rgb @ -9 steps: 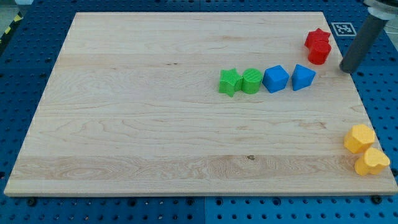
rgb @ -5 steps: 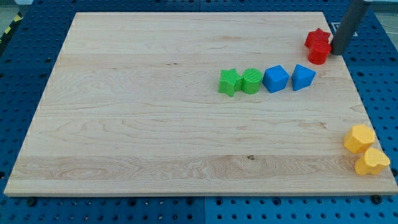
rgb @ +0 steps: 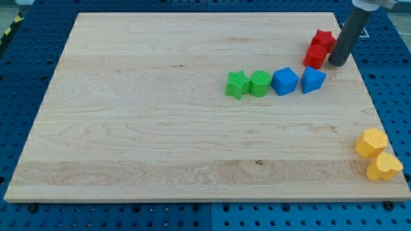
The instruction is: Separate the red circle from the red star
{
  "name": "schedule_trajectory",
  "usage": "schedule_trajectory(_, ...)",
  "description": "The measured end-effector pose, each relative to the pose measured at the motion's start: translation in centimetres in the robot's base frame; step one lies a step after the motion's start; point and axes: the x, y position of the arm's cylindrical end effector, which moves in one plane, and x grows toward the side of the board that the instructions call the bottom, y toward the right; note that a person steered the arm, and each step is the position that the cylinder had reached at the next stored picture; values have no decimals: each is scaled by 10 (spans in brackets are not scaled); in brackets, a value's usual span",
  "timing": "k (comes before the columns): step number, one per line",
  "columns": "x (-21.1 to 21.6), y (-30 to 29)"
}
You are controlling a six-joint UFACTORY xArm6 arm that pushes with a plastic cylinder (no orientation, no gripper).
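I count eight blocks on the bench (rgb: 128,128), two of each colour. Two are red: a red star (rgb: 324,40) and a red circle (rgb: 314,56). Two are green: a green star (rgb: 237,84) and a green circle (rgb: 260,84). Two are blue: a blue cube (rgb: 284,81) and a blue triangle (rgb: 313,79). Two are yellow: a yellow hexagon (rgb: 371,142) and a yellow heart (rgb: 384,167).

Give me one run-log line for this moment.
my tip: against red circle, view's right | red circle: touching red star | separation: not yet done
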Motion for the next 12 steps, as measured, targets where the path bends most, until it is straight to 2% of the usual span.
schedule_trajectory(4, 0, -124)
schedule_trajectory(8, -7, -150)
schedule_trajectory(11, -27, -150)
schedule_trajectory(12, -19, -139)
